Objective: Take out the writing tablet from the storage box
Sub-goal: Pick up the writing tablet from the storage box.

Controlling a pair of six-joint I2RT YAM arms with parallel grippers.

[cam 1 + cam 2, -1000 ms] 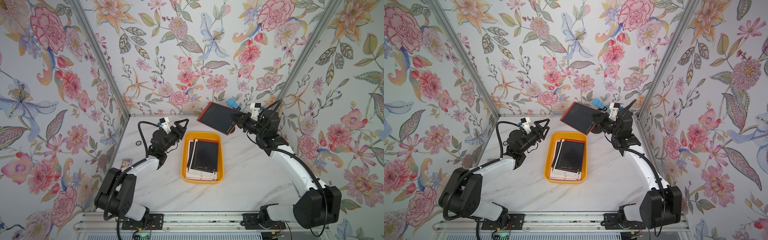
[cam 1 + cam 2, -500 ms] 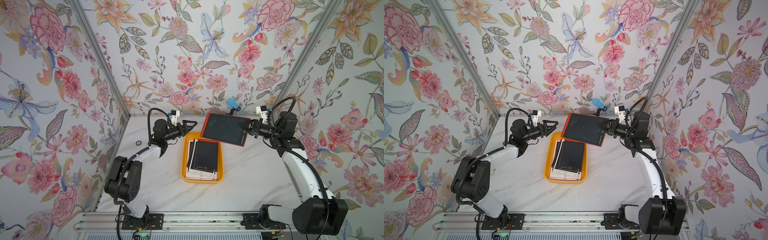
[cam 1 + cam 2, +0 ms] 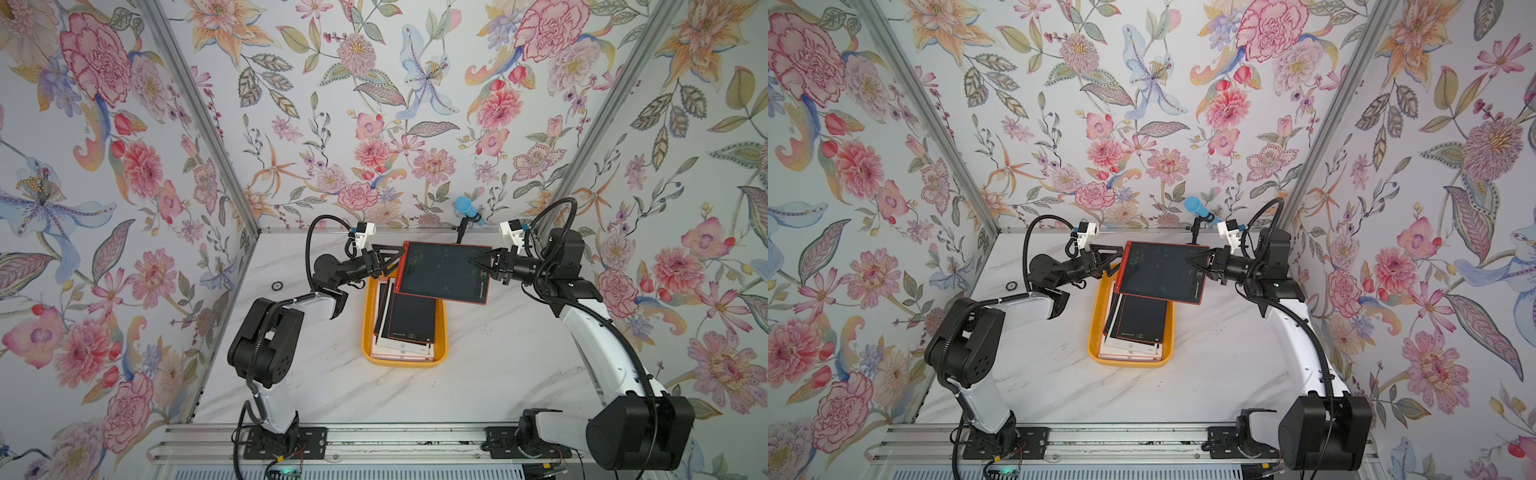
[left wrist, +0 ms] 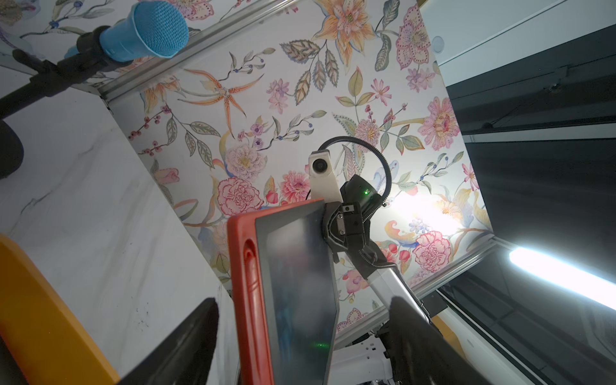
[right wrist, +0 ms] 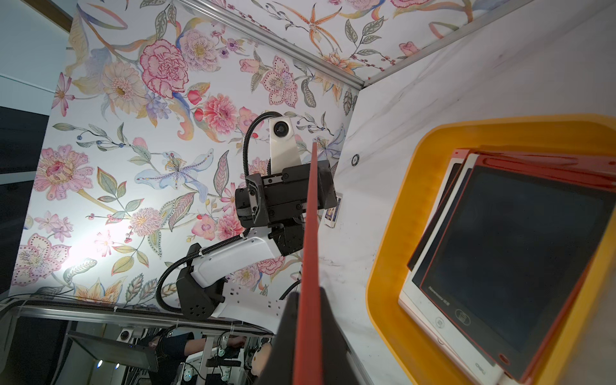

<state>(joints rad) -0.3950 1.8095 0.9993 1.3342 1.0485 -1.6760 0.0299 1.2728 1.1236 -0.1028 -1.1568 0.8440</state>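
A red-framed writing tablet hangs in the air, roughly level, over the far end of the yellow-orange storage box. My right gripper is shut on the tablet's right edge. My left gripper is open at the tablet's left edge. Its two fingers straddle that edge with a gap on each side. Several more tablets lie stacked in the box.
A blue microphone on a black stand rises at the back of the table, just behind the held tablet. A small ring lies on the marble to the left. Floral walls close in three sides.
My right gripper has carried the tablet from the back right to above the box's far end. My left arm has risen and reached in, its open fingers now around the tablet's left edge.
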